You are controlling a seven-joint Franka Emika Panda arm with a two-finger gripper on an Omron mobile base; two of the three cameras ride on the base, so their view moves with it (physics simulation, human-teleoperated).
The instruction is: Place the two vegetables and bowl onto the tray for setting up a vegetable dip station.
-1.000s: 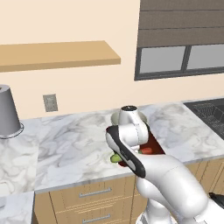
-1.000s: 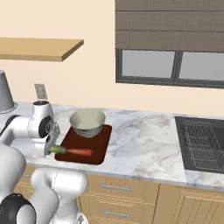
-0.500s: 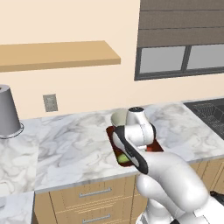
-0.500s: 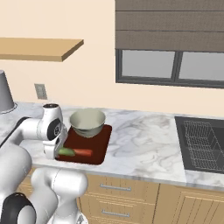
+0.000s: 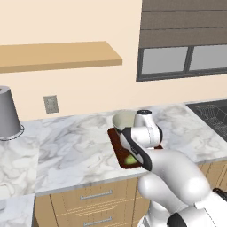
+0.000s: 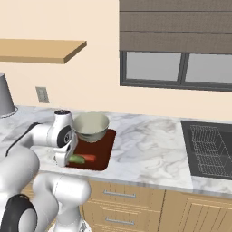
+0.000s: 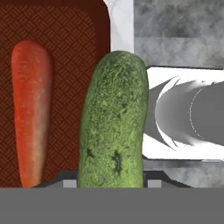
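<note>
**Cucumber in the hand, carrot at the tray's near edge, bowl at its far end**

Left base view: the white marble table (image 5: 66,146) with grey veins carries a flat dark reddish-brown tray (image 5: 116,141) with rounded corners. The round deep bowl (image 5: 123,120), greyish-green outside and pale cream inside, stands on the far end of the tray. The white arm covers most of the tray. A small piece of the stubby green cucumber (image 5: 130,160) shows at the near edge, just under the arm. A tall grey metal cylinder (image 5: 9,113) stands far to the left on the table, and a plain wooden shelf (image 5: 57,55) hangs on the wall above.

Right base view: the bowl (image 6: 91,127) sits on the far part of the tray (image 6: 103,153). Near the front edge lies the slim orange-red carrot (image 6: 89,157). The arm's hand is low and holds the cucumber above the tray.

Hand view: the cucumber (image 7: 114,120) has a rough, bumpy dark green skin and lies close before the camera, between the tips of the tool (image 7: 109,183). The tool is partly open around it and holds it. The smooth carrot (image 7: 32,109) lies parallel beside it on the woven-pattern tray surface (image 7: 74,48). The cucumber is held above the tray's edge, beside the marble.
</note>
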